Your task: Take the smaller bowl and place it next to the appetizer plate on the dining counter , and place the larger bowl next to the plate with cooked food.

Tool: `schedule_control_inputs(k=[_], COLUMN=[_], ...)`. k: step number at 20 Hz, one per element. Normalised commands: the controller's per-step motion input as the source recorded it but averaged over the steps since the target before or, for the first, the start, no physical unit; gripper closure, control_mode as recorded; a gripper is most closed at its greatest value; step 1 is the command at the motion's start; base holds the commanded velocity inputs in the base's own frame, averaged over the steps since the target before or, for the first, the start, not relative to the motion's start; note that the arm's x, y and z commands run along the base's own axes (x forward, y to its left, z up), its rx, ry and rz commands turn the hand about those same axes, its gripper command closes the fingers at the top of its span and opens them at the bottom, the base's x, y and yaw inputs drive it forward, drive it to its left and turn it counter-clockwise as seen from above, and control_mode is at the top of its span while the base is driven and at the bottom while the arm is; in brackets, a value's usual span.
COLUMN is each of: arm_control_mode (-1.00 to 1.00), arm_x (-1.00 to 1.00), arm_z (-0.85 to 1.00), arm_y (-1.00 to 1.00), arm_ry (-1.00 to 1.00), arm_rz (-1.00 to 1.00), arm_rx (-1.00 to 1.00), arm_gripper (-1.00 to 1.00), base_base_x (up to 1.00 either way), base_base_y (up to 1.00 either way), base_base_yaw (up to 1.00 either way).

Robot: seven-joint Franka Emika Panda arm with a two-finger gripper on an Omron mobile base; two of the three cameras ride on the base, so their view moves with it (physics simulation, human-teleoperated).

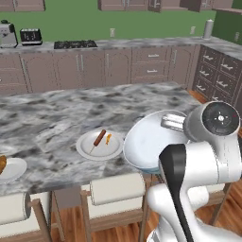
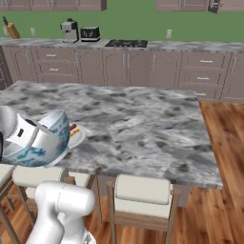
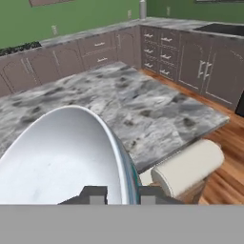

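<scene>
Marbled dining counter [image 1: 47,118] ahead: the larger bowl [image 1: 151,142] is gripped by its rim in the gripper [image 3: 121,194], tilted beside the plate with cooked food [image 1: 97,151], presumably for set-down.

green wall [image 1: 71,21], brown cabinets [image 2: 143,66], wood floor [image 2: 224,143]

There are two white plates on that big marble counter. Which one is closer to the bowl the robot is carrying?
The wider plate with the thin brown sausage stick: the bowl hangs right beside it. The smaller plate with the wedge sits farther along the counter's edge.
</scene>
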Motion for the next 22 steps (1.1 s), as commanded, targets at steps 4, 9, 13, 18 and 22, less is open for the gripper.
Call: schedule_control_inputs(k=[4, 9, 13, 18, 22], arm_control_mode=[-1.0, -1.0, -1.0, -1.0, -1.0], arm_x=[0.06, 0.08, 0.42, 0.63, 0.83], arm_z=[0.11, 0.08, 0.0, -0.03, -0.36], arm_y=[-0.59, -0.61, -0.63, -0.47, -0.18], arm_ry=[-0.02, 0.0, 0.0, 0.01, 0.04], arm_rz=[-0.09, -0.03, 0.0, 0.0, 0.0], arm_rx=[0.14, 0.35, 0.35, 0.22, 0.13], arm_gripper=[1.0, 1.0, 1.0, 1.0, 1.0], base_base_x=[0.0, 0.0, 0.0, 0.0, 0.0], base_base_y=[0.0, 0.0, 0.0, 0.0, 0.0], base_base_yaw=[0.0, 0.0, 0.0, 0.0, 0.0])
